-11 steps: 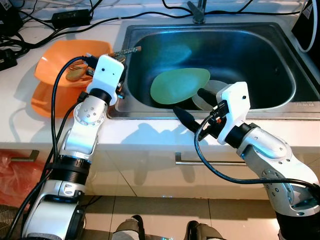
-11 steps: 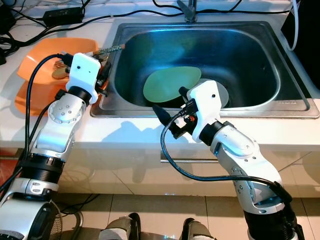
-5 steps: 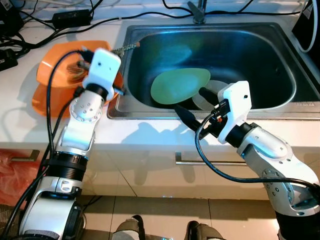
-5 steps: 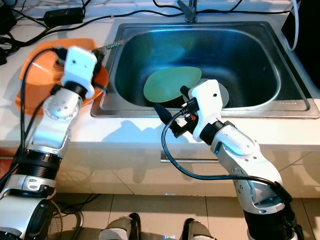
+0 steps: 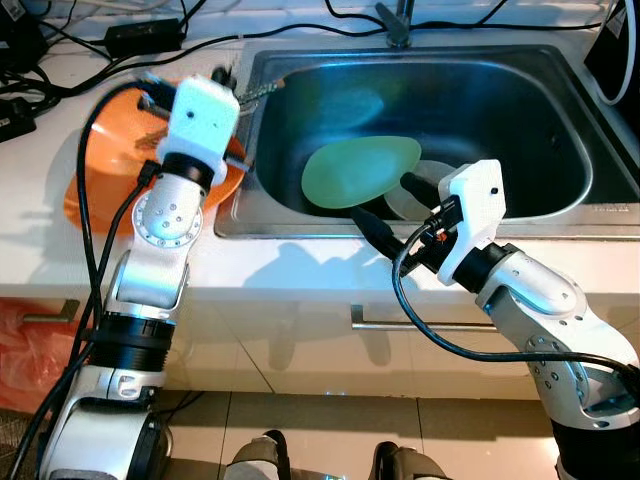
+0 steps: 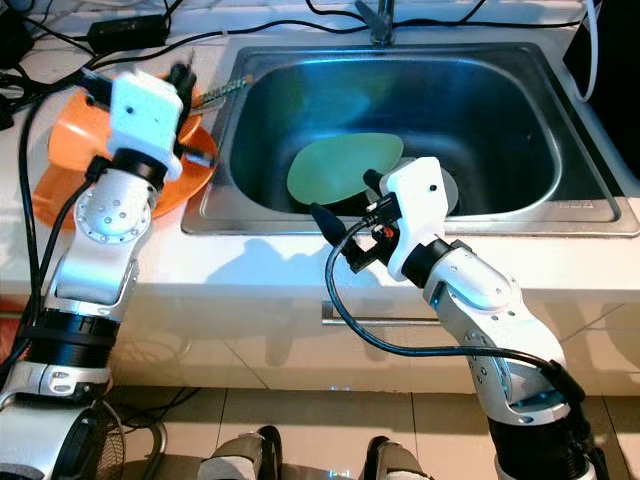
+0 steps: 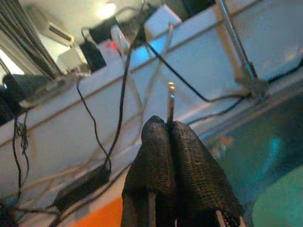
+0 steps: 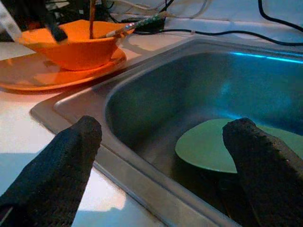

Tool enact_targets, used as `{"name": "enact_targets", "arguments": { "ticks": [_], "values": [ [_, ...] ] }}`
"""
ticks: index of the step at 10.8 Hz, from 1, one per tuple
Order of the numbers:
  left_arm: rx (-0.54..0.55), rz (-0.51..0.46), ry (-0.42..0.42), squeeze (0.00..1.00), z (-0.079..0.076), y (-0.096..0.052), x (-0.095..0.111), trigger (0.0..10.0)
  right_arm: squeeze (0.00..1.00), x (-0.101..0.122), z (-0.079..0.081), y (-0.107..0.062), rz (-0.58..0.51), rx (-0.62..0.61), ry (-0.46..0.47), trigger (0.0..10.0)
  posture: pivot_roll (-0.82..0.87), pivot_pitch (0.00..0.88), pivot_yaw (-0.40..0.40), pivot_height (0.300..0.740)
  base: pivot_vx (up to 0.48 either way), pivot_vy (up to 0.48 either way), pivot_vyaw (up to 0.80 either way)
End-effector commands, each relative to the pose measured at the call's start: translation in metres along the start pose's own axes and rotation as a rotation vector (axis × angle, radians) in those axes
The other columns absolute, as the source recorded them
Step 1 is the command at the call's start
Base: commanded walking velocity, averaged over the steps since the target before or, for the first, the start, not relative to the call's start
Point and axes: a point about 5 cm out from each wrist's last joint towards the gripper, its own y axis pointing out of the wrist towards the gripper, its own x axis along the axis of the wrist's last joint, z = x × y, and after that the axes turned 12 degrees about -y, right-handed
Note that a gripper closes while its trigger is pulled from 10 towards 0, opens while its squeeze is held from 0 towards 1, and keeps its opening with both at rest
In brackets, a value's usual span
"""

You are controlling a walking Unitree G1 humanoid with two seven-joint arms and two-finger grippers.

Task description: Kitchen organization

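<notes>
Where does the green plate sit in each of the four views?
Left eye view: green plate on the sink floor, centre.
Right eye view: same plate, centre-left in the sink.
Left wrist view: green patch at one corner.
Right wrist view: between the right pincer's fingers.
Shared landmark: the sink.

Hidden behind the left arm's white wrist housing: much of the orange bowl (image 5: 118, 150) and whatever lies inside it. Partly covered by the green plate (image 5: 360, 170): a pale round dish (image 5: 425, 185) on the sink floor. Cut off by the top edge: the faucet (image 5: 397, 22).
</notes>
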Motion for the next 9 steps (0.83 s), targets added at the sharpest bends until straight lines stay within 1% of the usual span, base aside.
{"name": "enact_targets", "arguments": {
  "ticks": [1, 2, 4, 6, 7, 8, 9],
  "values": [
    [0.006, -0.065, -0.001, 0.0, 0.003, 0.003, 0.014, 0.0, 0.0, 0.001, -0.002, 0.0, -0.01, 0.004, -0.012, 10.0, -0.02, 0.169, 0.073, 0.74, 0.0, 0.0, 0.0],
    [-0.012, -0.09, 0.027, 0.0, 0.0, 0.004, 0.019, 0.0, 0.0, 0.0, -0.002, 0.0, -0.005, 0.012, -0.019, 10.0, -0.02, 0.165, 0.072, 0.74, 0.0, 0.0, 0.0],
    [-0.017, -0.131, 0.069, 0.0, 0.004, 0.004, 0.029, 0.0, 0.0, 0.0, -0.005, 0.002, -0.008, 0.003, -0.027, 10.0, -0.02, 0.162, 0.072, 0.74, 0.0, 0.0, 0.0],
    [-0.003, -0.239, 0.089, 0.0, 0.01, 0.013, 0.055, 0.0, 0.0, -0.001, -0.006, 0.003, -0.009, 0.003, -0.031, 10.0, -0.02, 0.155, 0.069, 0.74, 0.0, 0.0, 0.0],
    [0.017, -0.233, 0.034, 0.0, 0.015, 0.02, 0.062, 0.0, 0.0, -0.001, -0.006, 0.003, -0.011, 0.004, -0.033, 10.0, -0.02, 0.151, 0.071, 0.74, 0.0, 0.0, 0.0],
    [0.008, -0.209, -0.083, 0.0, 0.017, 0.023, 0.062, 0.0, 0.0, -0.001, -0.007, 0.004, -0.013, 0.002, -0.034, 10.0, -0.02, 0.145, 0.073, 0.74, 0.0, 0.0, 0.0],
    [0.001, -0.179, -0.218, 0.0, 0.015, 0.027, 0.06, 0.0, 0.0, -0.002, -0.007, 0.004, -0.013, -0.005, -0.032, 10.0, -0.02, 0.144, 0.074, 0.74, 0.0, 0.0, 0.0]
  ]
}}
